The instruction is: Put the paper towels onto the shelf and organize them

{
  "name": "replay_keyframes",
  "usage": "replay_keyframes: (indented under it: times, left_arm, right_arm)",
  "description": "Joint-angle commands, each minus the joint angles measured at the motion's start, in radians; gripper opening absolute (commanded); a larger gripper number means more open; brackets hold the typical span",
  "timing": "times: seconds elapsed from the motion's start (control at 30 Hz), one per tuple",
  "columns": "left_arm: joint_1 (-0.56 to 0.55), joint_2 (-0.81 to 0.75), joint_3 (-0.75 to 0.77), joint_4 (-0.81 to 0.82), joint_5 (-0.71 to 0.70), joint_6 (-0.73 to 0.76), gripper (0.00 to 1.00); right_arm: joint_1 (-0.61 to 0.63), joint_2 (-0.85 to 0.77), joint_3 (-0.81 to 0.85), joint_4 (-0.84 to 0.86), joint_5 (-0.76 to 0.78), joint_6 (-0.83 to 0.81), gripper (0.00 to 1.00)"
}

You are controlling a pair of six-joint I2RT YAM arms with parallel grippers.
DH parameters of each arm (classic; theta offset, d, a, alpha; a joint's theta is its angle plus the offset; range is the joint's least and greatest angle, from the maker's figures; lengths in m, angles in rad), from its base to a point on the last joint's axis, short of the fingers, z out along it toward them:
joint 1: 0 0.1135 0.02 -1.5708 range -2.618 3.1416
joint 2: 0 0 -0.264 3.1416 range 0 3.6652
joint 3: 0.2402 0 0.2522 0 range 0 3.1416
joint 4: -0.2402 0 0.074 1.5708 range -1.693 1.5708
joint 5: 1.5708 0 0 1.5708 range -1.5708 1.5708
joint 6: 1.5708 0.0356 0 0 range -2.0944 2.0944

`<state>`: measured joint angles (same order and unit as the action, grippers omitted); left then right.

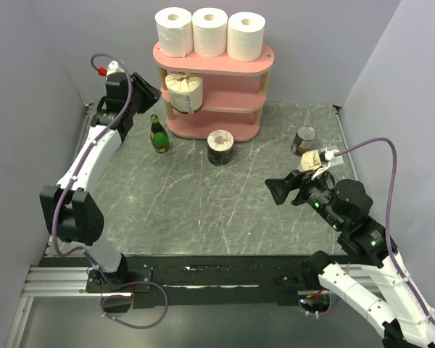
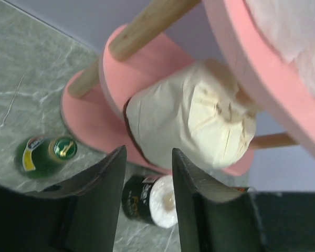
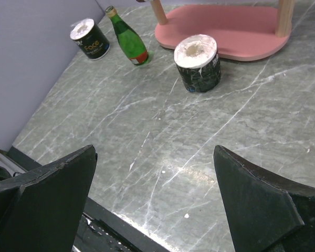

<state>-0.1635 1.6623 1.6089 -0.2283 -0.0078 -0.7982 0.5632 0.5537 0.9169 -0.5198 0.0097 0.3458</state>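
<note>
The pink shelf [image 1: 216,70] stands at the back, with three white paper towels [image 1: 209,32] on its top board. A cream roll [image 1: 185,91] lies on the middle board's left end. My left gripper [image 1: 149,91] is partly shut and empty, its tips just short of that roll [image 2: 191,121]. A dark-banded roll [image 1: 220,147] stands on the table in front of the shelf. A second dark-banded roll [image 3: 89,38] lies by the left wall. My right gripper [image 1: 279,191] is wide open and empty over the table's right middle. Cream wrapping covers the camera on it.
A green bottle [image 1: 158,135] stands left of the shelf's foot, under my left arm. A metal can [image 1: 303,140] stands at the right, near the cream-wrapped camera. Grey walls close in the left, back and right.
</note>
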Motion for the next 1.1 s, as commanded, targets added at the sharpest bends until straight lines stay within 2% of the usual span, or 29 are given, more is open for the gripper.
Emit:
replay_keyframes:
  times: [0.0, 0.13, 0.27, 0.5, 0.67, 1.07]
  left_arm:
    - [-0.054, -0.11, -0.092, 0.006, 0.011, 0.07, 0.45]
    - [-0.117, -0.136, -0.144, 0.063, 0.011, 0.071, 0.45]
    - [-0.174, -0.09, -0.083, 0.053, -0.024, 0.068, 0.46]
    - [-0.182, 0.017, -0.017, 0.056, -0.072, 0.059, 0.46]
    - [-0.183, 0.062, 0.012, 0.127, -0.09, 0.083, 0.46]
    - [-0.182, 0.177, 0.132, 0.178, -0.146, 0.088, 0.46]
  right_arm:
    - [0.003, -0.011, 0.028, 0.018, 0.016, -0.016, 0.99]
    - [0.003, -0.006, 0.022, 0.032, 0.013, -0.013, 1.0]
    - [0.003, 0.009, 0.03, 0.027, 0.004, -0.008, 1.0]
    - [0.001, 0.0, 0.03, 0.037, -0.004, 0.005, 1.0]
    - [0.001, 0.003, 0.022, 0.049, -0.004, 0.016, 0.99]
    - [0.0, 0.044, 0.03, 0.056, 0.018, -0.005, 0.99]
